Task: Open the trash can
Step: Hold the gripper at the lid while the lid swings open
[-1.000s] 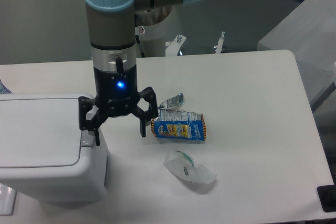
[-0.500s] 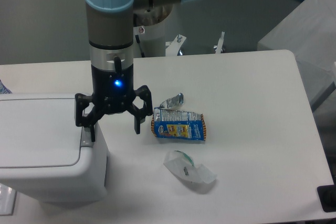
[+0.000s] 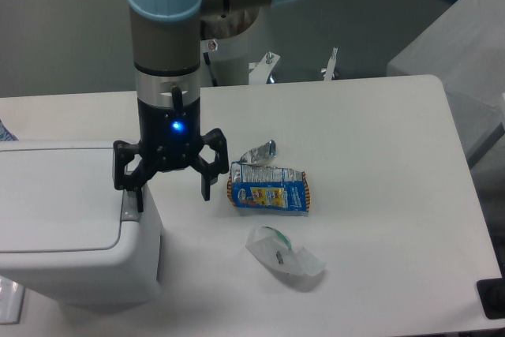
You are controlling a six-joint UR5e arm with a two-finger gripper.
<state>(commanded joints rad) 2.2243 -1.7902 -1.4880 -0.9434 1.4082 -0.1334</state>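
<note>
The trash can [image 3: 71, 226] is a big boxy white bin at the left of the table, with its flat lid down. Its grey push tab [image 3: 129, 207] sits at the lid's right edge. My gripper [image 3: 172, 195] hangs open over the bin's right edge. The left finger [image 3: 136, 191] comes down just above the tab, and I cannot tell whether it touches. The right finger [image 3: 207, 185] hangs beyond the bin's side, over the table. Nothing is between the fingers.
A blue and orange snack wrapper [image 3: 270, 189] lies just right of the gripper, with a torn silver flap [image 3: 260, 153] behind it. A clear plastic wrapper [image 3: 284, 252] lies nearer the front. A white box [image 3: 465, 53] stands off the table's right side.
Over the last second the gripper shifted a little left and up toward the bin's tab. In the last half second nothing has visibly moved.
</note>
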